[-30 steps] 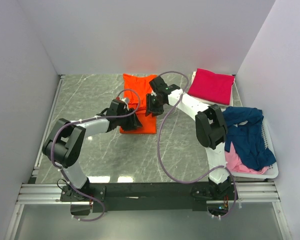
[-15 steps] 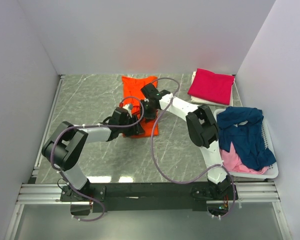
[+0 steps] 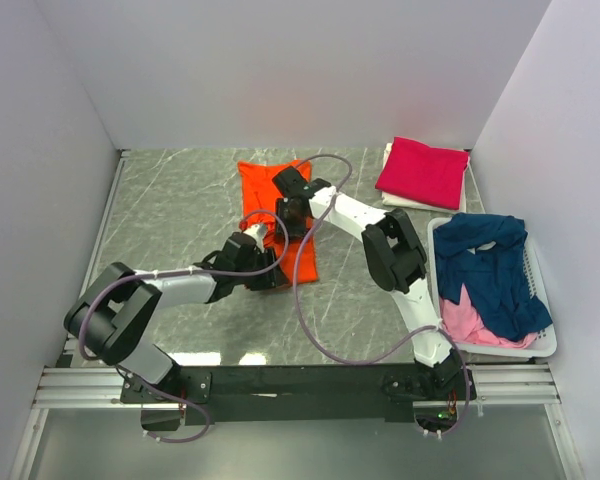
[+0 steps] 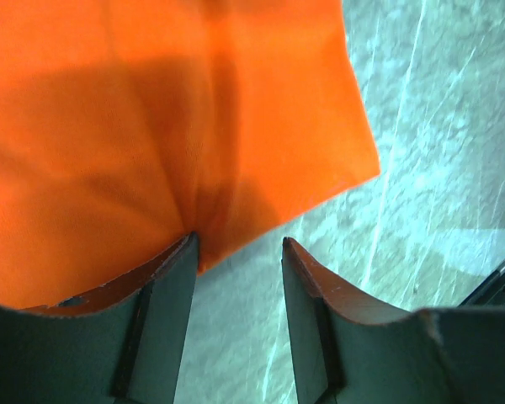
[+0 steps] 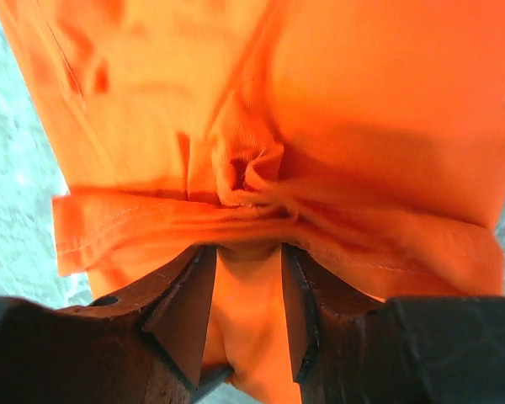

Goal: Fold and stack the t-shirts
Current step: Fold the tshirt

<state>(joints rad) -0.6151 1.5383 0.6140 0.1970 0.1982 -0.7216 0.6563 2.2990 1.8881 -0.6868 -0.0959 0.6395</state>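
Orange t-shirt [image 3: 263, 187], long axis near-to-far

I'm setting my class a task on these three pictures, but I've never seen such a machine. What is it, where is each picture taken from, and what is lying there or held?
These are two robot arms bolted at the near edge of a table, each ending in a two-finger gripper. The overhead picture looks down from behind them: the left arm and right arm both reach to an orange t-shirt on the table. A folded magenta t-shirt lies at the far right; a white basket holds a navy t-shirt and a pale pink t-shirt. The other two pictures come from cameras on the wrists. The left gripper is open at the shirt's edge. The right gripper straddles bunched orange cloth; whether it pinches it is unclear.
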